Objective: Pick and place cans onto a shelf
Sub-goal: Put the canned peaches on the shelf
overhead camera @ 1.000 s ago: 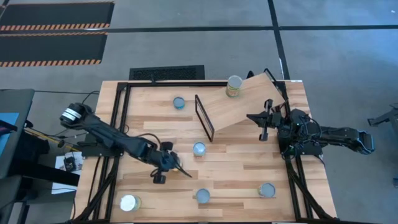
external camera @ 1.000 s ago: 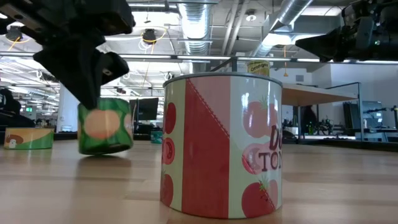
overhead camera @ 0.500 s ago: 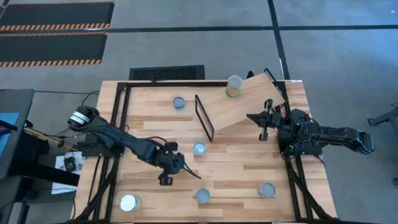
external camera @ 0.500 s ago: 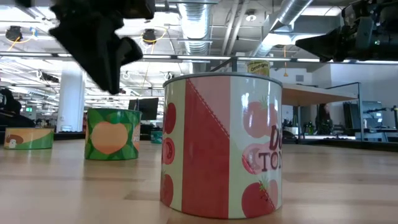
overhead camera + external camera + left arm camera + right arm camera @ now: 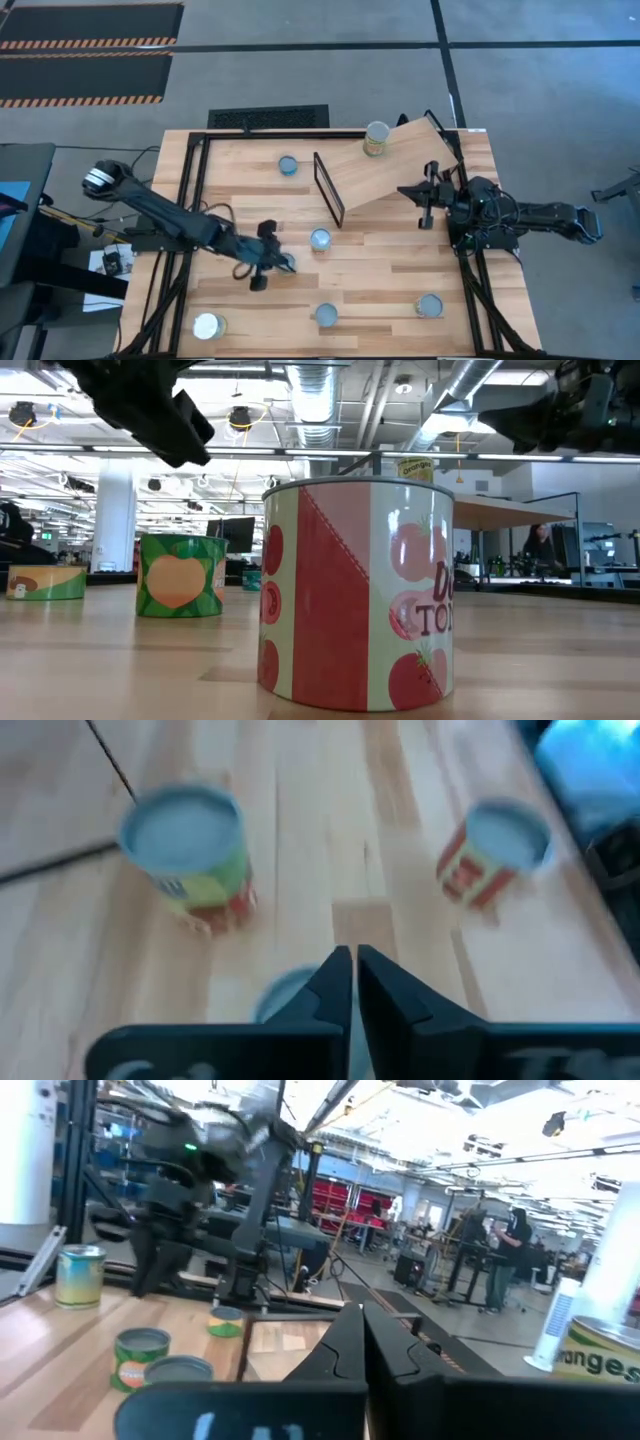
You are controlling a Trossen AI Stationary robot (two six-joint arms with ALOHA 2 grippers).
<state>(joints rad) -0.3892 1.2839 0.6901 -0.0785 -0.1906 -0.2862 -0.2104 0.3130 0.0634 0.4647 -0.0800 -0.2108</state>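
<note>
the wooden counter (image 5: 400,270) fills the middle of the high view, and on its upper right part the shelf (image 5: 385,172) lies slanted, its thin black frame (image 5: 329,188) standing at the end nearer the centre. the left arm reaches in from the left edge, its left pincer (image 5: 275,262) rising well above the boards just left of centre, and the wrist view shows the fingers (image 5: 335,982) pressed together with nothing between them. the right pincer (image 5: 428,192) waits at the right side, just beside the shelf's lower edge, fingers (image 5: 352,1338) likewise closed on nothing. now the cans: one yellow-labelled can (image 5: 376,138) stands at the shelf's top end, a blue-topped can (image 5: 288,165) sits upper centre, left of the frame, and another can (image 5: 320,239) rests near the middle, just right of the left pincer. along the lower edge, a white-topped can (image 5: 207,326) at lower left, a can (image 5: 325,316) at bottom centre, and a can (image 5: 429,306) at lower right. in the low view a red tomato-print can (image 5: 357,592) looms in the centre, with a green can (image 5: 180,575) upright left of it.
</note>
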